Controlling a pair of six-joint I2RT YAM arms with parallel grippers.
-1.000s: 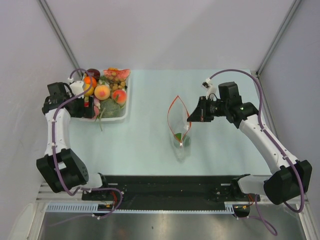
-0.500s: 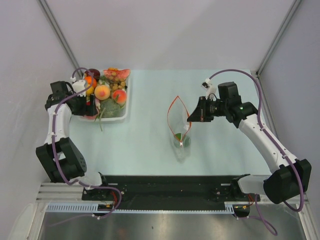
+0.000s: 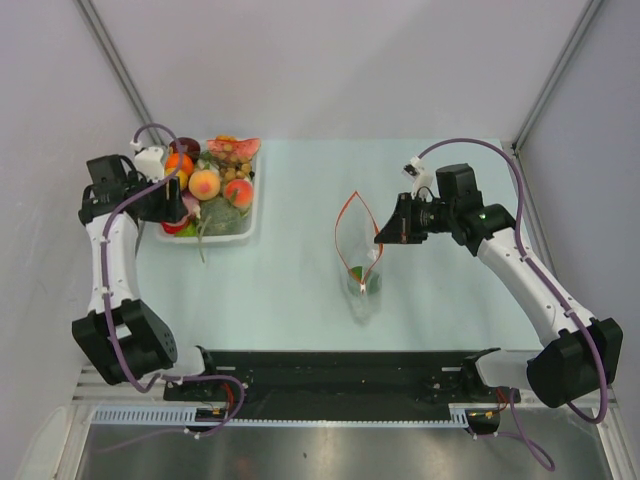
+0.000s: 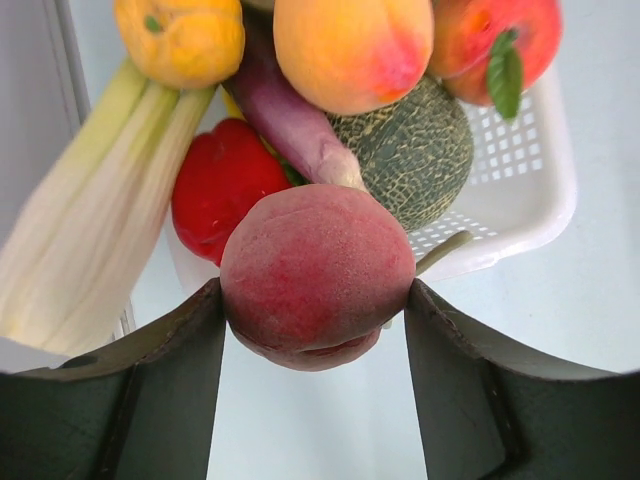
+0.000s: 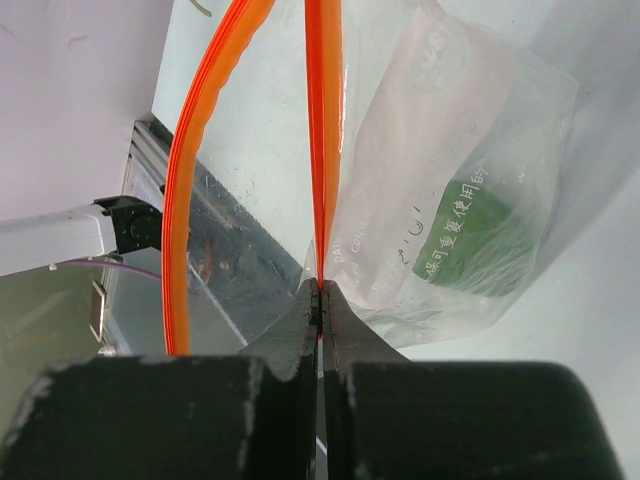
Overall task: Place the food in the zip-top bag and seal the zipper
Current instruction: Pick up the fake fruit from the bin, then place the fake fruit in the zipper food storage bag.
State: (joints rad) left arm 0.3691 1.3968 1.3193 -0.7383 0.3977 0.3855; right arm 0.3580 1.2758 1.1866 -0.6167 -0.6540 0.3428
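Observation:
My left gripper is shut on a dull red peach, one finger pressed to each side, at the near edge of the white basket. From above, the left gripper sits at the basket's left side. More food lies heaped there: an orange, a yellow peach, a red apple, a green melon and a red pepper. My right gripper is shut on the orange zipper and holds the clear zip-top bag with its mouth open.
The white basket stands at the back left of the pale table. Pale celery stalks hang over its left side. A green patch shows through the bag's lower part. Grey walls close in both sides.
The left jaws have closed from wide open onto the red peach, and the left wrist has shifted a little up and back. The right arm and bag have not moved.

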